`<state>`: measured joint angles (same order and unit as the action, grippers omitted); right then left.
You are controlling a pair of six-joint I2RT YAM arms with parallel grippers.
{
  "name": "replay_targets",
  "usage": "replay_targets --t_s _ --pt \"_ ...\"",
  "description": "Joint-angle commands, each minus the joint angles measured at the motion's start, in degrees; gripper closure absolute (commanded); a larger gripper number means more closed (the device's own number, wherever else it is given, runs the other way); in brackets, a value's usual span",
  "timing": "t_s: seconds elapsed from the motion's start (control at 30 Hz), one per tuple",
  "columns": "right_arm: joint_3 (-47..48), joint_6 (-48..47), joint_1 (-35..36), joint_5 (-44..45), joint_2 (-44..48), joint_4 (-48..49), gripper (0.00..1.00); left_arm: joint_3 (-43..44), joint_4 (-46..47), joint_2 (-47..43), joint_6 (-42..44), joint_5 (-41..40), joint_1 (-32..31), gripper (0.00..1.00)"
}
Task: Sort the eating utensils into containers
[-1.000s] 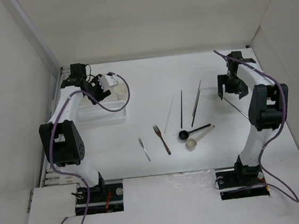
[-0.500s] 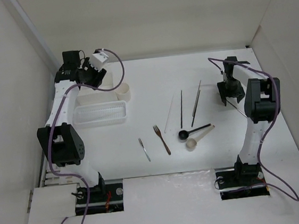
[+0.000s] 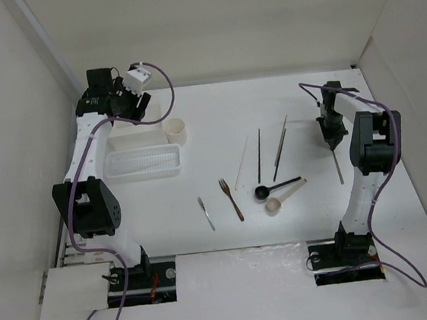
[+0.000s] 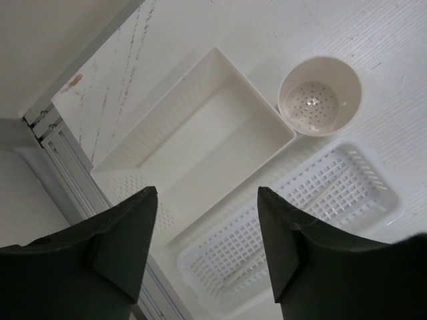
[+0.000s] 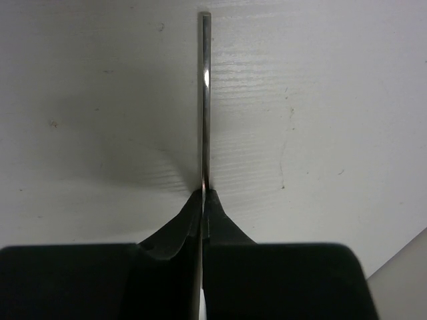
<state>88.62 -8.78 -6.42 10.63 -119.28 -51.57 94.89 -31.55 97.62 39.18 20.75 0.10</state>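
The metallic chopstick (image 5: pixel 205 100) is clamped between the closed fingertips of the right claw (image 5: pixel 203 195). In the right wrist view it runs straight ahead of the claw over bare counter (image 5: pixel 100 80); its far end is in view, its near part is hidden between the black fingers, and I cannot tell whether that far end touches the counter. In the top view it is only a thin line trailing from the claw toward the arm's base, hard to make out on the white surface; the fingertips show, tapering to a point where it starts.

Only the top view shows the other utensils on the counter, all left of the right claw and well apart from it: the other metallic chopstick (image 3: pixel 280 147); two dark chopsticks, one of them crossing it; a pale chopstick (image 3: pixel 242 166), almost lost against the counter; nearer the bases a black spoon (image 3: pixel 276 188) with a beige spoon (image 3: pixel 282 197) just beside it, a brown fork (image 3: pixel 230 199) and a grey fork (image 3: pixel 206 213). Bare counter lies on every side of the right claw.

The left claw (image 4: pixel 203 247) has its fingers apart with nothing between them; it hangs above the containers. Beneath it lies the plain box (image 4: pixel 193 147); just beside that is the slotted tray (image 4: pixel 300 220), partly cut off behind a finger; beyond is the round cup (image 4: pixel 285 93), whose perforated floor only the wrist view shows. A metal rail (image 4: pixel 53 133) along the counter's edge and the side wall (image 4: pixel 40 40) stand close to this claw's left.
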Motion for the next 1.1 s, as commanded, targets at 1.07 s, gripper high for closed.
replay_targets --t_s 1.07 --pt "0.17 25.18 12.91 -31.36 29.19 37.38 1.0 14.27 -3.53 4.86 -17.11 31.62 -16.61 0.03"
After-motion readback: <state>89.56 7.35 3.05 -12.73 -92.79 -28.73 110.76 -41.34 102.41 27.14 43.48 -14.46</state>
